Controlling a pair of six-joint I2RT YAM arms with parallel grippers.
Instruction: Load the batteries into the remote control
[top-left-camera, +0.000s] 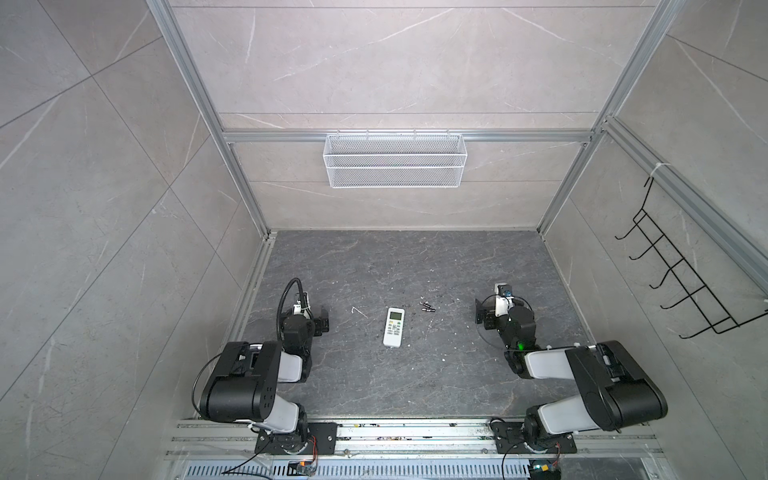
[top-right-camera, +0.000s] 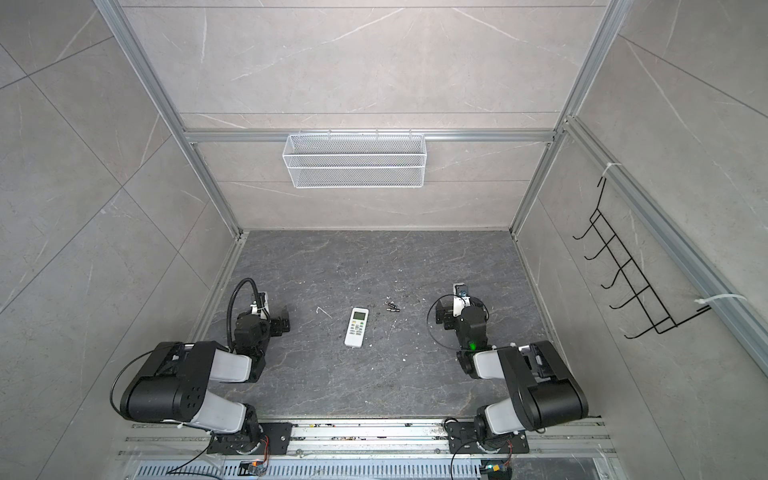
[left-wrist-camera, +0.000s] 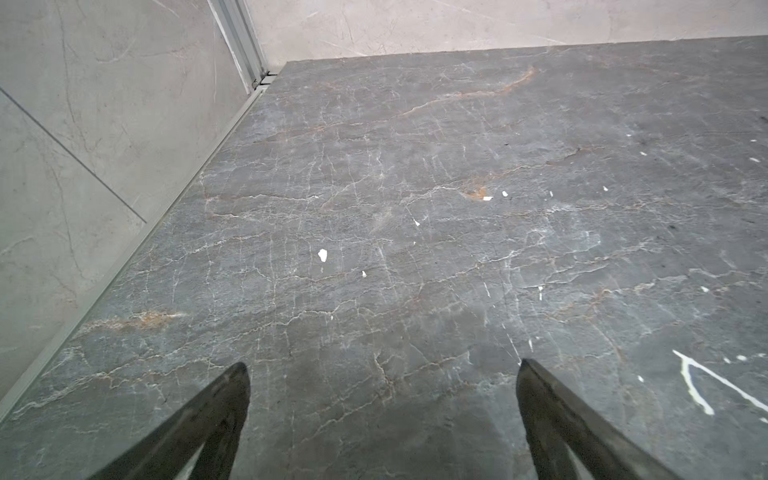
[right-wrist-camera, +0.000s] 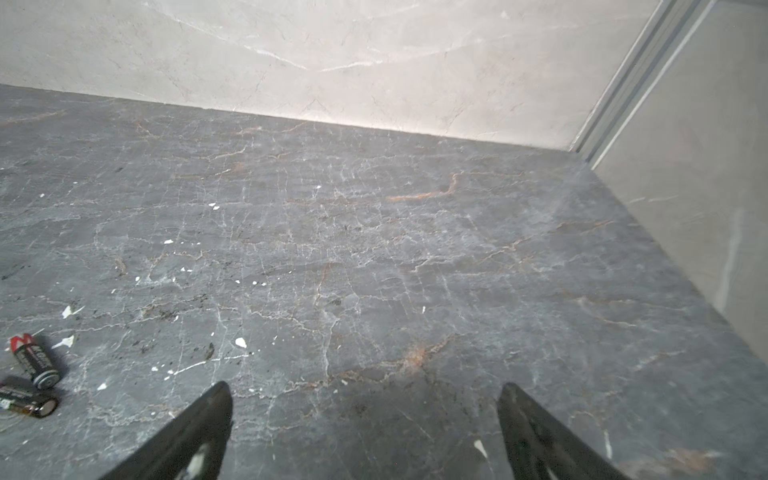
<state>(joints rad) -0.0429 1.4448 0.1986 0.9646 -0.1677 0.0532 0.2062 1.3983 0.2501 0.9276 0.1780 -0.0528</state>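
The left pincer (left-wrist-camera: 382, 365) and right pincer (right-wrist-camera: 365, 386) are hanging wide open, empty. The remote control (top-left-camera: 394, 327) is lying buttons-up on the tabletop (top-left-camera: 374, 270), the batteries (top-left-camera: 428, 308) resting loose near its far-right corner; nothing is loaded yet.

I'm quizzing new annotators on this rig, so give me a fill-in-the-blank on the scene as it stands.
The remote control lies with its buttons facing ____.
The batteries lie loose on the table, nearer the ____ gripper.
The left gripper and right gripper both stand ____, holding nothing.
Missing: up; right; open.
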